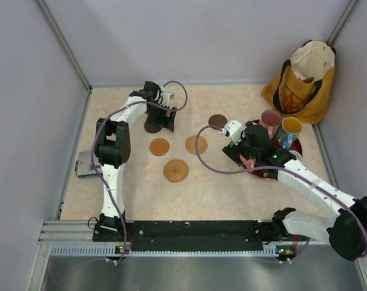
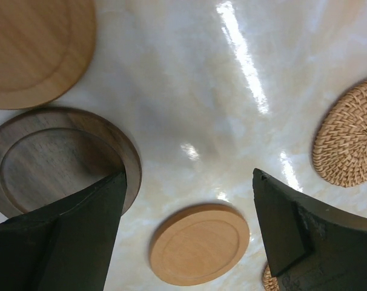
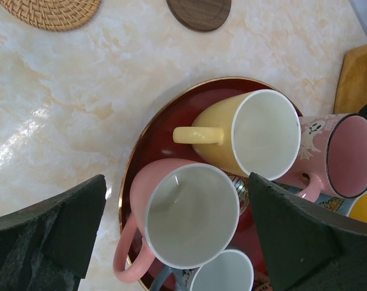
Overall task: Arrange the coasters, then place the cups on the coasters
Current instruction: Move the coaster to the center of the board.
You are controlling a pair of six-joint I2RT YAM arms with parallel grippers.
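Note:
Several coasters lie in mid-table: two woven ones [image 1: 175, 170], a tan one [image 1: 159, 147] [image 1: 196, 144] and a dark brown one [image 1: 217, 120]. Another dark coaster [image 1: 151, 128] lies partly under my left gripper [image 1: 162, 116]. In the left wrist view that gripper [image 2: 188, 176] is open above the table. A tan coaster [image 2: 199, 244] lies between its fingers, and the dark coaster [image 2: 56, 157] lies by the left finger. My right gripper [image 3: 176, 178] hangs open over a pink cup [image 3: 183, 215] on the red tray [image 3: 141, 157]. Beside it stand a yellow cup [image 3: 250, 136], a second pink cup [image 3: 338, 154] and a blue-grey cup [image 3: 223, 273].
A yellow-orange bag [image 1: 301, 79] stands at the far right corner behind the red tray [image 1: 295, 148]. On the tray stands a blue cup with a yellow inside [image 1: 289, 130]. A small grey box [image 1: 85, 165] sits by the left wall. Walls close in the table on three sides.

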